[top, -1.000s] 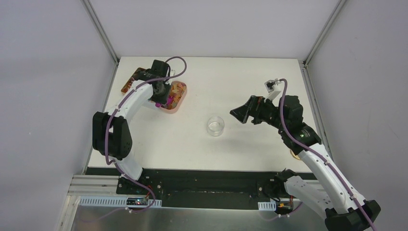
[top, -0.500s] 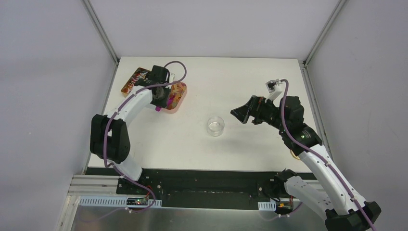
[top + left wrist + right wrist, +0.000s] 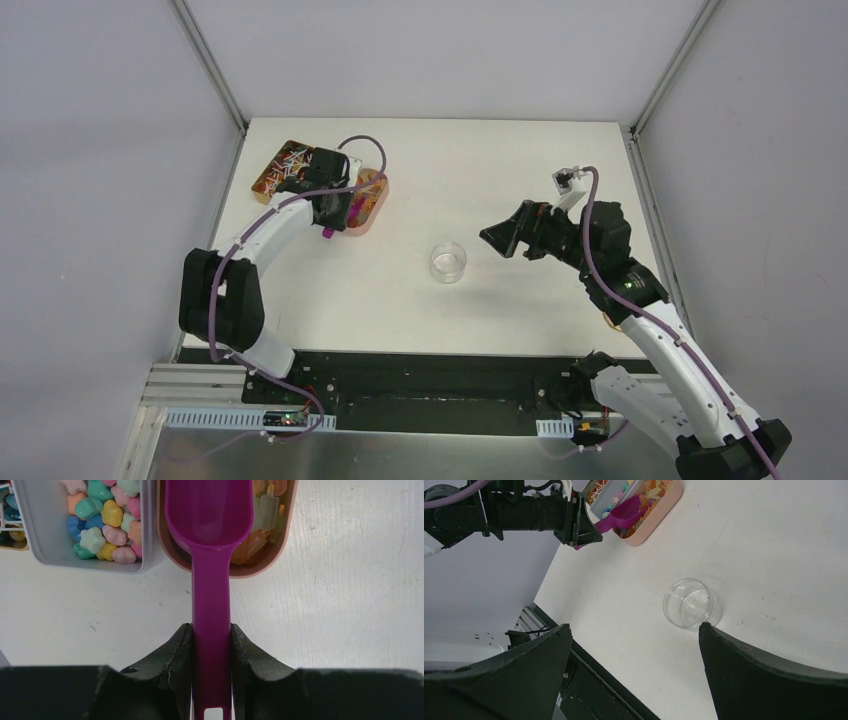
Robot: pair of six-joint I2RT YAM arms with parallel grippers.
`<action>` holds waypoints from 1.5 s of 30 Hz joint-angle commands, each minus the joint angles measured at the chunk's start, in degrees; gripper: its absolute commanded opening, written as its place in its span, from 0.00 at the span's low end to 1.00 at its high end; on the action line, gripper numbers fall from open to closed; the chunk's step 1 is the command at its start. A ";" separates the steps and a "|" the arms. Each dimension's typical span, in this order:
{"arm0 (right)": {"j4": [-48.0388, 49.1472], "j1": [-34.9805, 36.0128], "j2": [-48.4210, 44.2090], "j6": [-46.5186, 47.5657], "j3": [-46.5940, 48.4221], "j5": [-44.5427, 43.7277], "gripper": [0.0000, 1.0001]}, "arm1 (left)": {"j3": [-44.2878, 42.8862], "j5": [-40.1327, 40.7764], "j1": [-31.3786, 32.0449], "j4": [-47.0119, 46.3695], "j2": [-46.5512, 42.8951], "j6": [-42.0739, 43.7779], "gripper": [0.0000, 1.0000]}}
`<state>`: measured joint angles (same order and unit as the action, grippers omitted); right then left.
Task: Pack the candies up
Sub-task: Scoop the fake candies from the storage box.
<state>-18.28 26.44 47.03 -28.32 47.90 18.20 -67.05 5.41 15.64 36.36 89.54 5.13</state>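
Magenta plastic fills the middle of the left wrist view: the scoop (image 3: 210,540) runs straight out from between the left fingers (image 3: 167,655), which are clamped on either side of its handle. Just beyond their tips its bowl lies over the near end of a pink tray (image 3: 260,572), and the part of the bowl that shows carries nothing. The orange-amber candies (image 3: 252,545) lie in that tray, ahead of the fingers and right of the bowl; pastel ones sit in a grey box (image 3: 90,566) ahead and to the left, just beside the tray. Whether the scoop's lip is down among the pieces I cannot tell, since the front of the bowl runs off the picture. The right fingers (image 3: 524,675) are spread wide and hold nothing; a clear jar (image 3: 691,604) stands lidless and empty on the white surface (image 3: 774,555) just ahead of them, beyond the tip of the right-hand one, well apart from the left fingers and the tray. I judge the step in hand to be loading the scoop, with packing barely begun, as no sweet lies in the jar. The next move calls for driving the bowl forward under the pieces, then tipping it back so the load rides level, before carrying it across to the jar; a shallow dig would likely bring up little.
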 commanded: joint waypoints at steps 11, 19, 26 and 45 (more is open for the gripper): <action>2.12 -0.07 -1.59 2.73 -1.70 -2.41 1.00 | 7.58 -2.66 -0.43 -9.59 -10.22 1.92 0.00; 1.36 -0.04 -2.73 2.56 -2.60 -3.56 1.00 | 10.44 -1.81 -0.35 -11.27 -14.87 2.98 0.00; 0.27 -0.04 -3.72 2.62 -2.11 -4.52 1.00 | 13.27 -2.18 -0.39 -12.44 -19.74 4.51 0.00; -4.10 -0.04 -7.06 6.79 -0.26 -9.84 1.00 | 13.18 -11.89 4.38 -9.92 -32.08 13.23 0.00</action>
<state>-22.24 26.44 41.58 -23.73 45.21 10.83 -52.29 -2.07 18.09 26.68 59.68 14.79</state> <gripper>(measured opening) 0.996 0.279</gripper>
